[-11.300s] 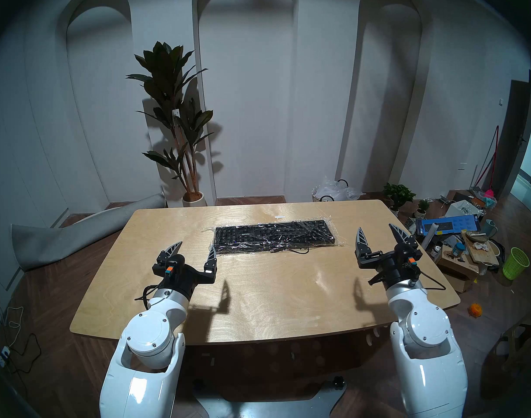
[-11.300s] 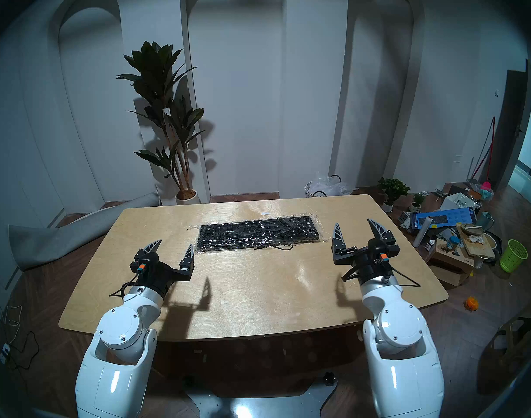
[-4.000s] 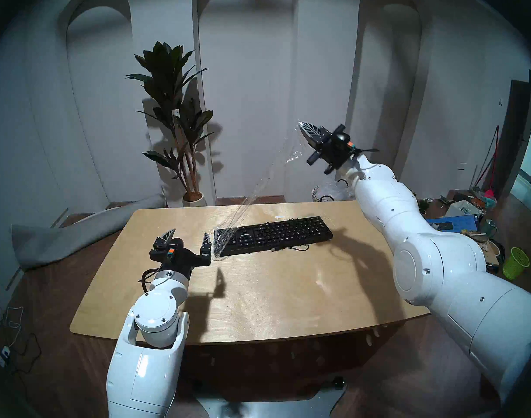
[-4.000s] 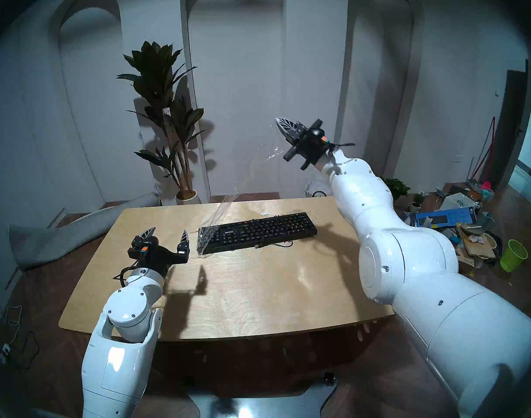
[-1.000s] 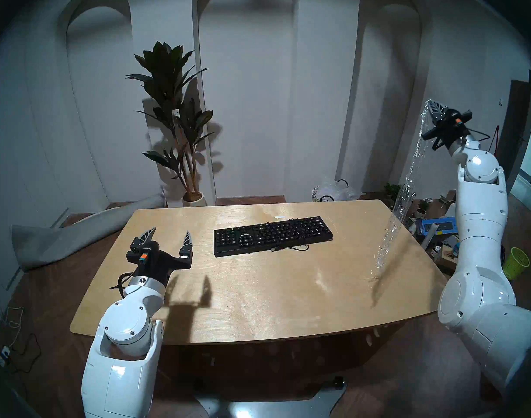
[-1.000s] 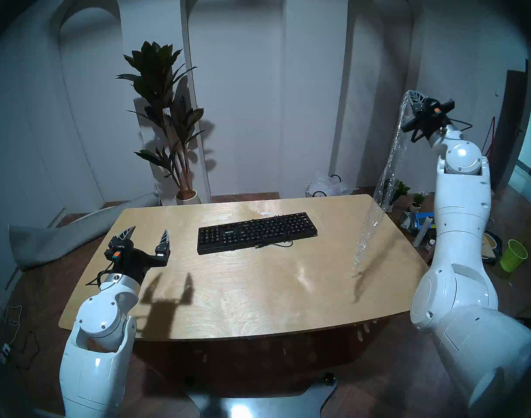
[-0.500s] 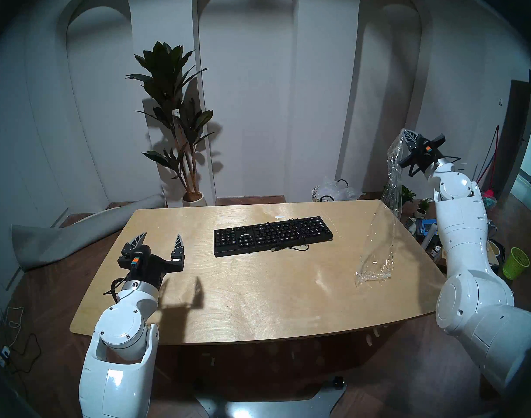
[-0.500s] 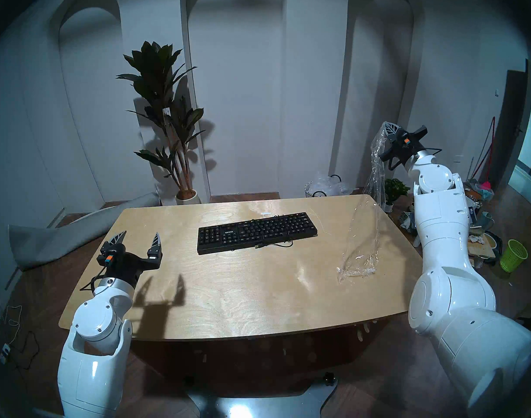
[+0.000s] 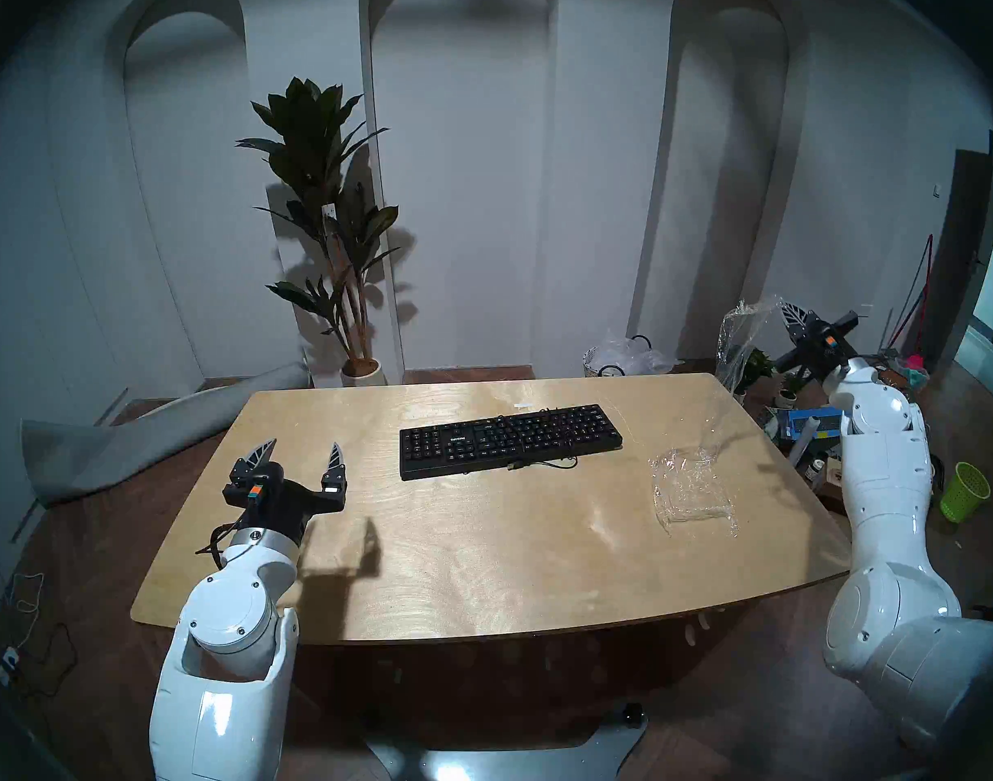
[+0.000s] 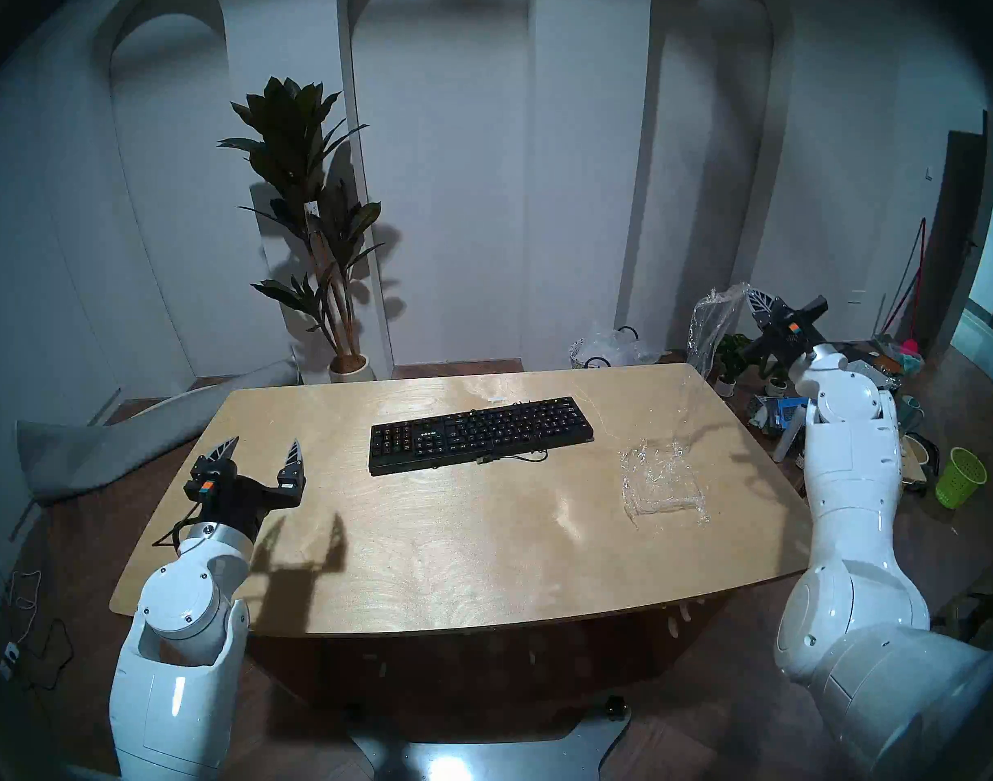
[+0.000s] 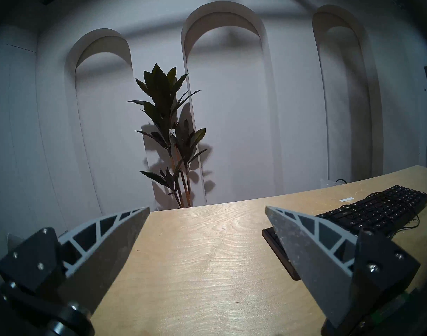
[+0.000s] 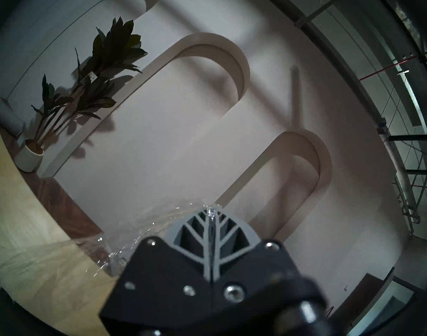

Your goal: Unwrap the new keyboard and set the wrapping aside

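Head left view: your right gripper (image 9: 783,307) has dropped a lot since half a second ago and now sits at the right edge of the frame, above the table's far right corner, fingers clenched on the top end of the wrapping (image 9: 691,489). Most of the film has piled into a crumpled heap on the table (image 9: 483,565), centre right, where before it hung nearly straight. The keyboard (image 9: 510,440) is bare, middle of the frame, unmoved, well apart from the heap. The left gripper (image 9: 302,453) at lower left is spread wide with nothing in it and has barely shifted.

Head right view: same story, the film heap (image 10: 660,481) sits near the table's right edge and plenty of bare wood fills the lower middle.

Left wrist view: both fingers (image 11: 115,243) are splayed at the bottom corners with empty tabletop between them, and the keyboard (image 11: 382,209) lies at right.

Right wrist view: the fingers (image 12: 211,241) are pressed together at bottom centre, with film (image 12: 135,231) trailing off to the left.
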Controlling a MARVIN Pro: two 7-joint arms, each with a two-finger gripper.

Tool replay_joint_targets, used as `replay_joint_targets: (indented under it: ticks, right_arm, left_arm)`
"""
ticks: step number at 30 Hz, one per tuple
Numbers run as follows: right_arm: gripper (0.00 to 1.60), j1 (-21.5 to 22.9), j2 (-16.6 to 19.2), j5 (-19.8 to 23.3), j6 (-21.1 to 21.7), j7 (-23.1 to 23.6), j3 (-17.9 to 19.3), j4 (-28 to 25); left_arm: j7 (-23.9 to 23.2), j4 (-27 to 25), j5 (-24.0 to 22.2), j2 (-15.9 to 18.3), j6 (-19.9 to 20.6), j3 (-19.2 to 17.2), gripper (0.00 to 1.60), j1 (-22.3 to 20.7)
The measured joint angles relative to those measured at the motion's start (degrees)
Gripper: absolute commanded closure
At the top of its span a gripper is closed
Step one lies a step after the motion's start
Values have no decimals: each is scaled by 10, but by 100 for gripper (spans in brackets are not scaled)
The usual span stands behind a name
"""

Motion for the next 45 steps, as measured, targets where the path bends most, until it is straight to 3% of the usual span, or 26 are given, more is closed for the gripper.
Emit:
replay_joint_targets:
  ticks: [8,14,21,27,38,39,40,41,45]
  right_arm:
    - [160,-63,-25,6,-6,73,16,7]
    - [160,-114,-56,16,5,130,13,-26]
    - [160,-140,-71,15,43,141,20,-43]
    - [160,-167,-61,15,65,140,53,-38]
    - [160,-212,-62,21,91,134,86,-10]
    - [152,-212,-64,25,93,134,87,-11]
    - [20,-212,-66,27,94,134,87,-12]
    - [0,-211,-72,30,98,135,86,-16]
    - [0,-205,-89,46,109,145,82,-38]
  left_arm:
    - [-8,7,5,3,0,14,0,-9]
    - [-10,15,10,5,0,20,0,-17]
    - [1,15,12,3,-1,10,0,-18]
    - [8,15,10,2,-1,0,0,-14]
    - [1,18,11,3,0,19,0,-18]
    - [-1,18,12,4,0,23,0,-20]
    - [-2,19,13,4,1,24,0,-21]
    - [-4,19,14,5,1,28,0,-22]
    - [-7,19,16,6,1,33,0,-27]
